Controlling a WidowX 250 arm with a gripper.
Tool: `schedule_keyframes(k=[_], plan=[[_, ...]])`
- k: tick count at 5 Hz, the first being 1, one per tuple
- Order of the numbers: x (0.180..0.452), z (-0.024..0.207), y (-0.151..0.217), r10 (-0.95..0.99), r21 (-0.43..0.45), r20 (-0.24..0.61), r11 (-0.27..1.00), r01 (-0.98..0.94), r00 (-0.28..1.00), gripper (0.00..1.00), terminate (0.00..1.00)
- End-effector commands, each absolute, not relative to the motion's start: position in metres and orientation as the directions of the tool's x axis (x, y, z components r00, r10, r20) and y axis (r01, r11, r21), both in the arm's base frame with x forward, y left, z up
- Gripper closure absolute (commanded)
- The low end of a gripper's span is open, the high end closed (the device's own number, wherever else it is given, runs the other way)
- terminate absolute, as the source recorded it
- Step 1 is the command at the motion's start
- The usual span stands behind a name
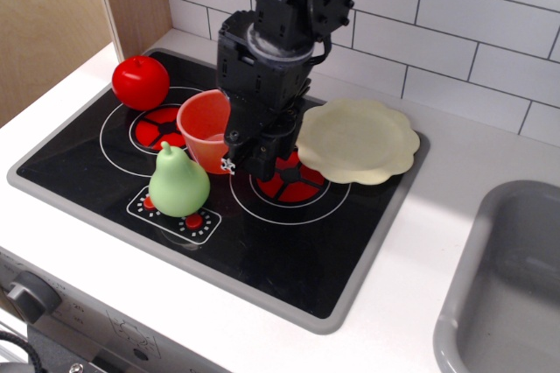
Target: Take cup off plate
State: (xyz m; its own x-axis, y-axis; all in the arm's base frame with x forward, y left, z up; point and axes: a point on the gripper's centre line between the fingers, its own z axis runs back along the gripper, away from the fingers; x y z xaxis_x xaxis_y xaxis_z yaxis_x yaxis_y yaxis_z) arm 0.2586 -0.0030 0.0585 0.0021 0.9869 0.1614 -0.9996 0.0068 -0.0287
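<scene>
The red-orange cup (204, 126) stands upright on the black stovetop (289, 250) between the two red burners, off the plate. The cream scalloped plate (359, 138) lies empty to the right, over the stove's back right corner. My black gripper (248, 161) points down right beside the cup's right side, between cup and plate. Its fingers (231, 161) sit beside the cup's wall and have opened to let go of it. The cup's handle is hidden behind the gripper.
A green pear (178, 182) stands just in front of the cup. A red apple (140, 82) sits at the stove's back left. A grey sink (507, 285) is at the right. A wooden panel (52, 23) and tiled wall bound the back.
</scene>
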Motion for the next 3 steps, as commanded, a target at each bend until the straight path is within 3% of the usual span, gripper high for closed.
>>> schedule_keyframes(k=[1,3], plan=[[0.265,0.083,-0.011,0.984,-0.068,0.175,0.030,-0.997,0.017,0.00,0.00],[0.260,0.111,-0.029,0.986,-0.119,0.137,0.112,-0.987,0.095,0.00,0.00]])
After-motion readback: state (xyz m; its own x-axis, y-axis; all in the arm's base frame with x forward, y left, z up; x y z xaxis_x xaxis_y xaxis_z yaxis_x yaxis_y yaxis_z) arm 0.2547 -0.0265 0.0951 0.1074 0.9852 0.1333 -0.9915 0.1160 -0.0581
